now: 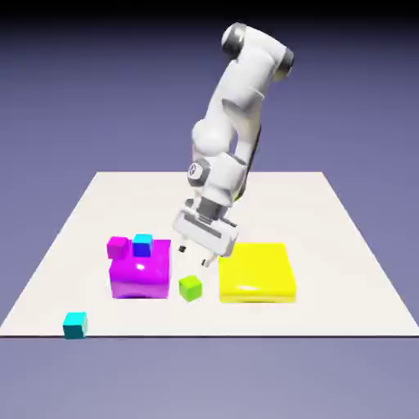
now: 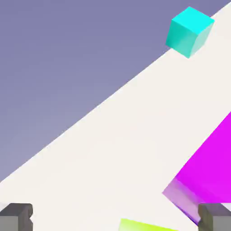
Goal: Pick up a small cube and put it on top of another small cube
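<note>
The small lime-green cube point(image 1: 190, 286) rests on the table between the big magenta block point(image 1: 140, 270) and the big yellow block point(image 1: 257, 272). My gripper point(image 1: 193, 255) hangs just above and slightly behind it, tilted, jaws open and empty. In the hand view only the cube's lime top edge point(image 2: 144, 224) peeks in at the bottom, between the two grey fingertips point(image 2: 16, 216). A small cyan cube point(image 1: 143, 244) and a small magenta cube point(image 1: 119, 246) sit on top of the big magenta block.
Another small cyan cube point(image 1: 75, 325) lies near the table's front edge at the exterior view's left; it shows as the cyan cube point(image 2: 188, 31) in the hand view. The big magenta block point(image 2: 207, 167) fills the hand view's right side.
</note>
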`<state>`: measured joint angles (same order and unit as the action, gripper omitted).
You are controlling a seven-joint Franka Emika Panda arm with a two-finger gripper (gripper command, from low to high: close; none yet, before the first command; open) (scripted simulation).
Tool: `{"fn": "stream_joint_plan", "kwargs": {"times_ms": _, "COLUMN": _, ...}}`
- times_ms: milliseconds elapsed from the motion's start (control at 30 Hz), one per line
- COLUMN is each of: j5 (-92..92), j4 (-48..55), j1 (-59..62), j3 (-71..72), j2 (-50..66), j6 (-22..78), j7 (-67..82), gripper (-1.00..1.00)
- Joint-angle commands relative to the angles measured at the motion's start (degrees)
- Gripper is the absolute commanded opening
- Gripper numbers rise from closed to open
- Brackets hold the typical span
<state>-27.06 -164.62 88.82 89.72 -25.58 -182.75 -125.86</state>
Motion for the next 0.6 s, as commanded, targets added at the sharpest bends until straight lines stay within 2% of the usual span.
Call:
{"fn": "stream_joint_plan", "kwargs": {"times_ms": 0, "j5": -0.6, "j4": -0.1, "j1": 2.1, "j3": 2.1, "j2": 0.2, "j6": -0.2, "j7": -1.9, "gripper": 0.0}}
{"fn": "stream_joint_plan", "kwargs": {"times_ms": 167, "j5": -3.8, "j4": -0.5, "j1": 12.4, "j3": 12.5, "j2": 1.0, "j6": -1.2, "j7": -11.6, "gripper": 0.0}}
{"fn": "stream_joint_plan", "kwargs": {"times_ms": 567, "j5": -2.9, "j4": 5.8, "j1": 35.7, "j3": 34.9, "j2": -13.6, "j6": -13.9, "j7": -15.7, "gripper": 0.0}}
